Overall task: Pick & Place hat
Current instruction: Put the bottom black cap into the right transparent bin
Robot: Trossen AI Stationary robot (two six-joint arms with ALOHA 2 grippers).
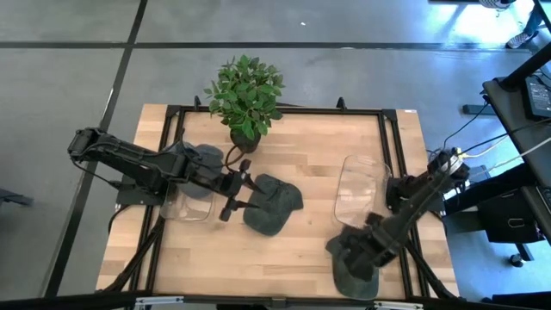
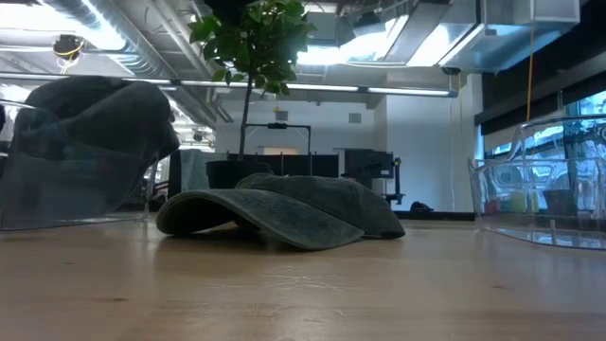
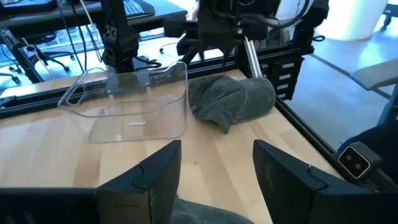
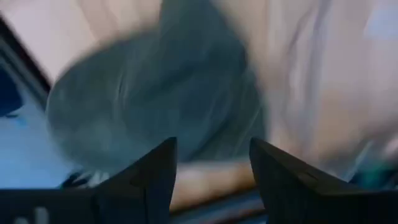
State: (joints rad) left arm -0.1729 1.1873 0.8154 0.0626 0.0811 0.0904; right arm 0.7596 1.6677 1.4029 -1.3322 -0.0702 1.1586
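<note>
Three dark green hats show. One lies by its brim and crown on the middle of the table (image 1: 274, 204) (image 2: 284, 208). My left gripper (image 1: 240, 193) (image 3: 214, 168) is open at that hat's left edge, whose rim (image 3: 205, 214) shows low between the fingers. A second hat (image 1: 205, 158) (image 2: 95, 118) sits in the left clear container (image 1: 185, 202). The third hat (image 1: 357, 271) (image 3: 233, 99) (image 4: 155, 106) lies by the near right edge. My right gripper (image 1: 355, 248) (image 4: 211, 168) hangs open right above it. Whether either gripper touches its hat, I cannot tell.
A clear container (image 1: 362, 185) (image 3: 134, 106) (image 2: 544, 189) stands on the right half of the table. A potted plant (image 1: 245, 95) (image 2: 248, 85) stands at the far edge, middle. Black frame rails (image 1: 275, 112) run round the tabletop. Bare wood lies along the near middle.
</note>
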